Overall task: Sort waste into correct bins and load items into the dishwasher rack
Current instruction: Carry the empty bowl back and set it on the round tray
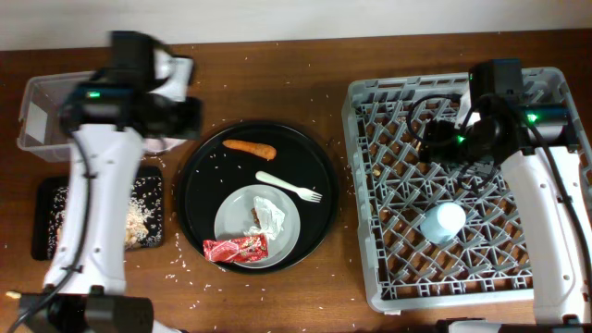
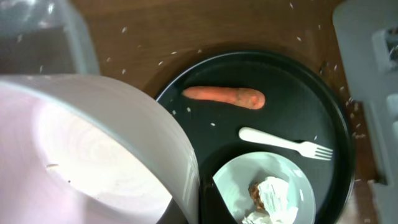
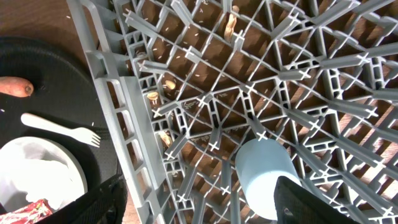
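- Left gripper: we find it clenched on the rim of the white bowl. The bowl is tilted, with its inside facing the wrist camera, near the clear plastic tub and at the left edge of the round black tray.
- Right gripper: we see the jaws spread wide and grasping nothing. It hangs over the grey dishwasher rack.
- Light-blue cup: it rests inside the rack, among the pegs, below the right gripper. We cannot tell whether it is inverted or on its side.
- Carrot: it lies on the round black tray, toward its far side.
- White plastic fork: it lies on the same tray, between the carrot and the pale-grey plate.
- The plate holds the crumpled white napkin, with a small brown morsel touching it. The red snack wrapper lies across the near rim.
- Black rectangular tray: it sits on the wooden table in front of the tub. Rice-like scraps lie in it, and loose grains are scattered on the table.
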You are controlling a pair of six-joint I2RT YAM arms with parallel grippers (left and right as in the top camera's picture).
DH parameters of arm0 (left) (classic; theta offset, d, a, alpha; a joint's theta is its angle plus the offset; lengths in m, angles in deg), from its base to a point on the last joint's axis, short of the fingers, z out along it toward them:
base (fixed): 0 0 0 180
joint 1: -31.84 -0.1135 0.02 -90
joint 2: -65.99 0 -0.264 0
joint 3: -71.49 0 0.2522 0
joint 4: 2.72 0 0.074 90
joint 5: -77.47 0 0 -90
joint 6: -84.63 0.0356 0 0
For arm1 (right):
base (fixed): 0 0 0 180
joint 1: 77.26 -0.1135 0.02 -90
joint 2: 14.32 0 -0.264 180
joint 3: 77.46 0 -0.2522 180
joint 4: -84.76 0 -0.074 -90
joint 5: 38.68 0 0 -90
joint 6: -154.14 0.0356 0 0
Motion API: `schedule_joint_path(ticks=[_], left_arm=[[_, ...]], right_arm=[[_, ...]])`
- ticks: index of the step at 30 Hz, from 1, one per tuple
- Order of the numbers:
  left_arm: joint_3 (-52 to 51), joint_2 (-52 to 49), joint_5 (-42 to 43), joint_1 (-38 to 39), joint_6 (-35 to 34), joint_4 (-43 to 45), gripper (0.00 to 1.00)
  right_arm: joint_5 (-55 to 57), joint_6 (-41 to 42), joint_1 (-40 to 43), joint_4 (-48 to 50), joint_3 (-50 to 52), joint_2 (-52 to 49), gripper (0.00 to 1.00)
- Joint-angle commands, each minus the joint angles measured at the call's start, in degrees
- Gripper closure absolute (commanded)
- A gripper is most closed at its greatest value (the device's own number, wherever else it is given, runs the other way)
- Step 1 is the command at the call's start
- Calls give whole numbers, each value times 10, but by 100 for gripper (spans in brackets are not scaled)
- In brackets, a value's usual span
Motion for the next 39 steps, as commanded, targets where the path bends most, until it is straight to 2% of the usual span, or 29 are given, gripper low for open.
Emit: schedule_joint_path(ticks=[1, 3, 7, 12, 15, 18, 20, 27, 32, 35, 39], left_arm=[[-7, -24, -59, 76, 10, 4, 100], [-7, -60, -69, 103, 6, 2, 100], [-7, -130, -68, 115, -45, -20, 100], [-8, -175, -32, 117, -45, -43, 100], [-10, -179, -12, 117, -45, -43, 99], [-12, -179, -8, 117, -45, -43, 94], [-14, -179, -8, 117, -45, -43, 99], [-104, -179, -8, 117, -56, 38, 99], [-109, -180, -8, 117, -56, 54, 98], [-109, -180, -8, 117, -56, 56, 85], [-109, -180, -8, 117, -56, 67, 80]], right_arm=[[5, -5, 2, 2, -3, 8, 25], [5, -5, 2, 2, -3, 8, 25], [5, -5, 2, 2, -3, 8, 25], [5, -5, 2, 8, -3, 8, 25], [5, -5, 2, 11, -3, 8, 25], [5, -5, 2, 11, -3, 8, 25], [5, -5, 2, 11, -3, 8, 25], [5, -5, 2, 12, -3, 8, 25], [5, -6, 2, 13, -3, 8, 25], [5, -6, 2, 13, -3, 8, 25], [5, -6, 2, 13, -3, 8, 25]])
